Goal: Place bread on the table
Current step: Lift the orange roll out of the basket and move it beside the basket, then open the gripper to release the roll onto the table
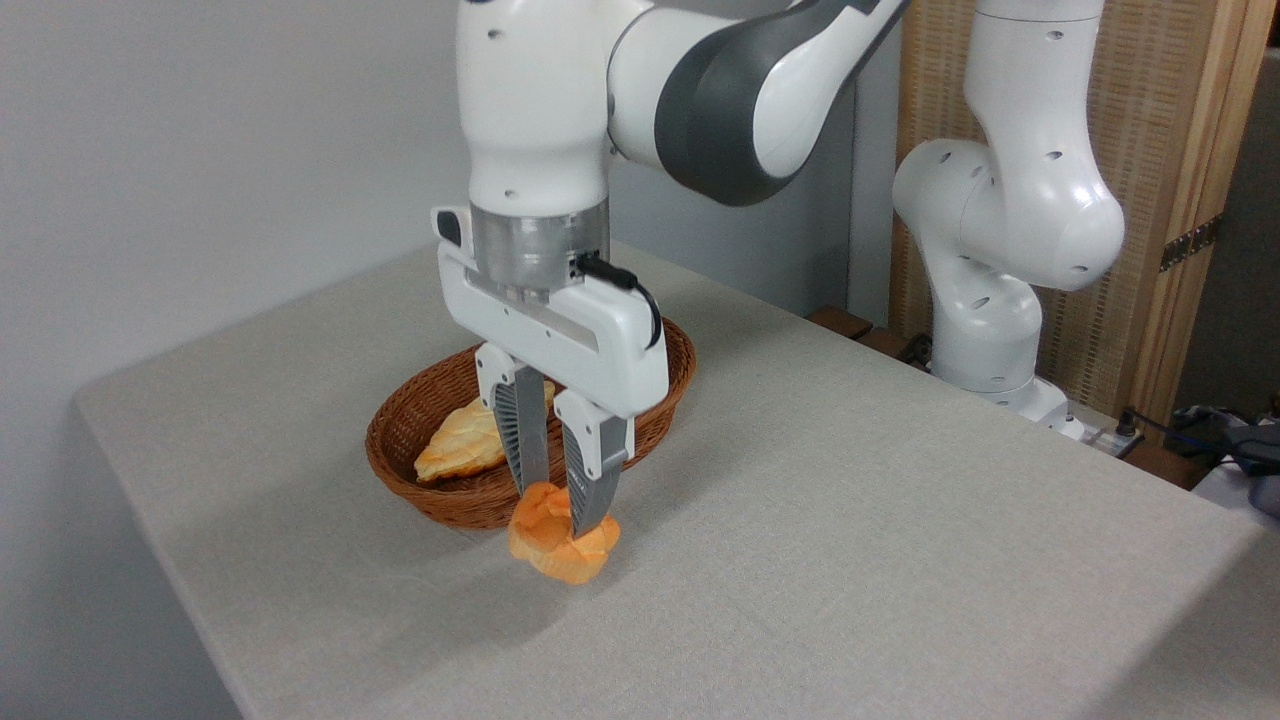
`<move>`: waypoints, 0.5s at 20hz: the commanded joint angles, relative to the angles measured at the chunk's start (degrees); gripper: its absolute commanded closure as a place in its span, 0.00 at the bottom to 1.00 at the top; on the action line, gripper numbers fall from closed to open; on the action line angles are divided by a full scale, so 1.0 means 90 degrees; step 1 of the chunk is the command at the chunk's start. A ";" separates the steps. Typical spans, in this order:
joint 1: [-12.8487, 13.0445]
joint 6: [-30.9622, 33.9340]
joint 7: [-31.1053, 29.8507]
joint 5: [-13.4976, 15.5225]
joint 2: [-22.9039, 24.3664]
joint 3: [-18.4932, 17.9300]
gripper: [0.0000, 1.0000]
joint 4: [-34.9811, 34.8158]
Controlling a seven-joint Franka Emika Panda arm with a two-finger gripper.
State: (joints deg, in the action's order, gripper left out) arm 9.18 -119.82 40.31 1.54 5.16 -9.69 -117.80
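Observation:
The bread (556, 545), a small orange-brown lumpy bun, is pinched between the two fingers of my gripper (560, 510), which is shut on its top. The bun hangs just in front of the wicker basket, several centimetres above the grey-beige cloth of the table (850, 520). The gripper points straight down from the white arm overhead.
A brown oval wicker basket (640, 425) stands right behind the gripper and holds a paler, longer braided loaf (463, 445). The arm's white base (985, 330) rises at the table's far right edge. Cables and wooden panels lie beyond that edge.

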 commanded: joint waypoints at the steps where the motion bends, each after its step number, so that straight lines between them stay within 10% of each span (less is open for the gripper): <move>1: 0.0064 0.0081 0.0004 -0.0112 -0.0056 -0.0153 0.00 0.0042; 10: 0.0064 0.0081 0.0004 -0.0102 -0.0075 -0.0192 0.00 0.0051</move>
State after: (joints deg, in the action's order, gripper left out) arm 9.17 -119.82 40.31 1.53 4.30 -10.41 -117.79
